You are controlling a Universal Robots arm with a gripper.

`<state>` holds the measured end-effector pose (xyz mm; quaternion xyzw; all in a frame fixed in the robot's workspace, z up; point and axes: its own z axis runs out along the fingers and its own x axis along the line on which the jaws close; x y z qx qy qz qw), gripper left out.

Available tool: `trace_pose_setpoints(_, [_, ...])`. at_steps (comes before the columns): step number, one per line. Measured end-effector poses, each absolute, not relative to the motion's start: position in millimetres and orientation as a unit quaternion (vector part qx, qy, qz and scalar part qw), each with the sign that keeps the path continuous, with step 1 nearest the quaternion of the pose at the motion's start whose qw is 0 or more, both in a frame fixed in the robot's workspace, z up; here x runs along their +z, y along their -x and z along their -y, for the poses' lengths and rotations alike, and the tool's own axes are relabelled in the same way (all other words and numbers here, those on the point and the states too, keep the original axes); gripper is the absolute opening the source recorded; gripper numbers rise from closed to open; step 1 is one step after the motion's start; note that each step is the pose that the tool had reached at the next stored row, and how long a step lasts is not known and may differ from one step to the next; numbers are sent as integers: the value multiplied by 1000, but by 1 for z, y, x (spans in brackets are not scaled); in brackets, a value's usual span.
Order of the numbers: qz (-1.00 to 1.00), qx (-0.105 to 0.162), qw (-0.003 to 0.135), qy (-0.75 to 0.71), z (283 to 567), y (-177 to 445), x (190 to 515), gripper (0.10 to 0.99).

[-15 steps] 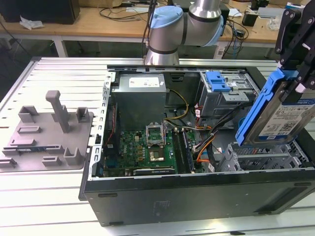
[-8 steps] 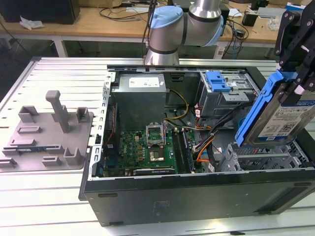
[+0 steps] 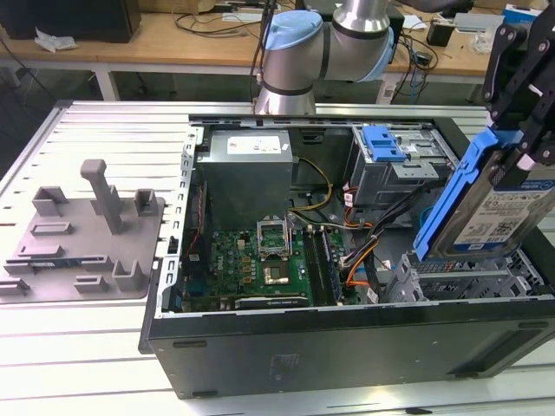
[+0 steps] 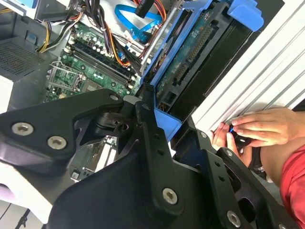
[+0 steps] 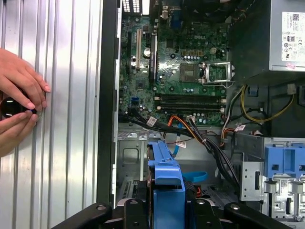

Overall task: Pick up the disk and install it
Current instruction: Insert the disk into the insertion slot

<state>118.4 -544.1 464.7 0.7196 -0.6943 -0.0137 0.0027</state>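
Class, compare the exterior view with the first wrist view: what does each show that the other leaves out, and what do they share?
Exterior view: the grey fixture tray on the exterior view's left, and the disk, label outward, gripped by the robot's hand above the drive cage. First wrist view: a person's hands at the ribbed table beside the case. Shared: the open case, its motherboard, the disk's blue carrier.

You have a ribbed aluminium table carrying the open computer case and, to the exterior view's left of it, the grey fixture tray
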Motion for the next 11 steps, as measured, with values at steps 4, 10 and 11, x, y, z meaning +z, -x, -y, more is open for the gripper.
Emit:
trace_pose_setpoints(4, [694, -14, 3, -720, 545, -118, 463, 369])
trace_pose_setpoints(10, [694, -14, 3, -720, 546, -118, 461, 369])
trace_pose_setpoints(11, [694, -14, 3, -720, 546, -118, 461, 369])
